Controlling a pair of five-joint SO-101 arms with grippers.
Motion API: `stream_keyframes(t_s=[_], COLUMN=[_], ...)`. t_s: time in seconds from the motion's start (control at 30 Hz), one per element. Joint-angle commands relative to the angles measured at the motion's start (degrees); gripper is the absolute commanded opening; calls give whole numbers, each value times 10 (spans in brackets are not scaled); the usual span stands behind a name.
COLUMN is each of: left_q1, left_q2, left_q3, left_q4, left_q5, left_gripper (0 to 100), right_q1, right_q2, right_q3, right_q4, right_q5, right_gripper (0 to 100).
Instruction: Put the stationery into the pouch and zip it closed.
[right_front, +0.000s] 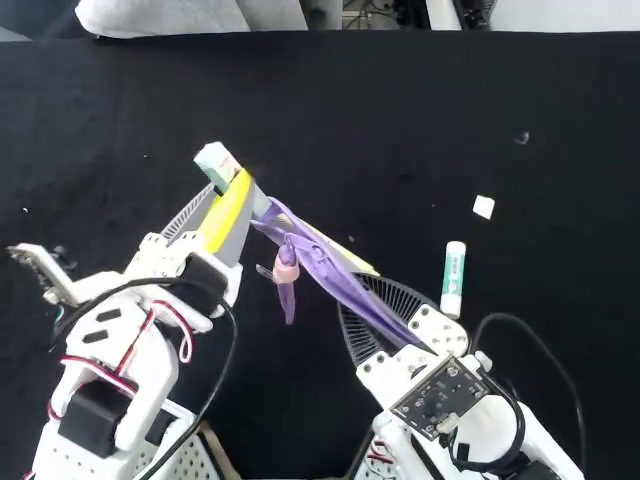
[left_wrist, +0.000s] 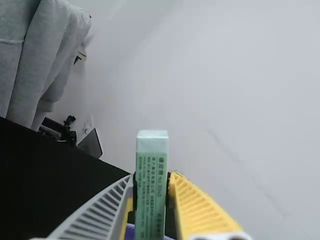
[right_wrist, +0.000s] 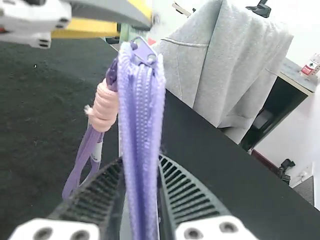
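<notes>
The left pincer (left_wrist: 151, 176) is shut tight on a green eraser (left_wrist: 151, 185). The eraser stands up between a grey finger (left_wrist: 100, 215) and a yellow finger (left_wrist: 197, 207), and its pale top sticks out past both tips. There is small dark print down the eraser's side.

The right pincer (right_wrist: 140, 161) is shut on the purple pouch (right_wrist: 141, 125), with one black finger on each side. The pouch is held thin side up, off the table (right_front: 400, 120). It runs from the right pincer up to the left pincer, and its far end is just beside the yellow finger. A metal zip tab (right_wrist: 142, 50) sits at that far end. I cannot tell if the zip is open or what is in the pouch. A purple strap (right_wrist: 82, 165) with a pink knot (right_wrist: 102, 110) hangs from the pouch's side.

A glue stick (right_front: 453, 278) with a green label lies on the black table near the right arm. A small white bit (right_front: 484, 207) lies a little beyond it. Grey cloth (right_wrist: 225, 65) hangs behind the table.
</notes>
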Motion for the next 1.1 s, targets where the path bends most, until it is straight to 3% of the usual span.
stream_keyframes(t_s=[0.0,0.2,1.07], left_q1=[4,3,58], left_q2=[22,81,54], left_q3=[-9,-14,14], left_q4=[-1,3,12], left_q5=[-4,-4,42], left_gripper=[95,94,95], right_q1=[-2,-2,-2], right_q2=[-51,-51,-67], right_q3=[-26,-27,13], right_q4=[-12,-12,-58], right_q5=[-6,-6,-7], right_gripper=[11,11,11])
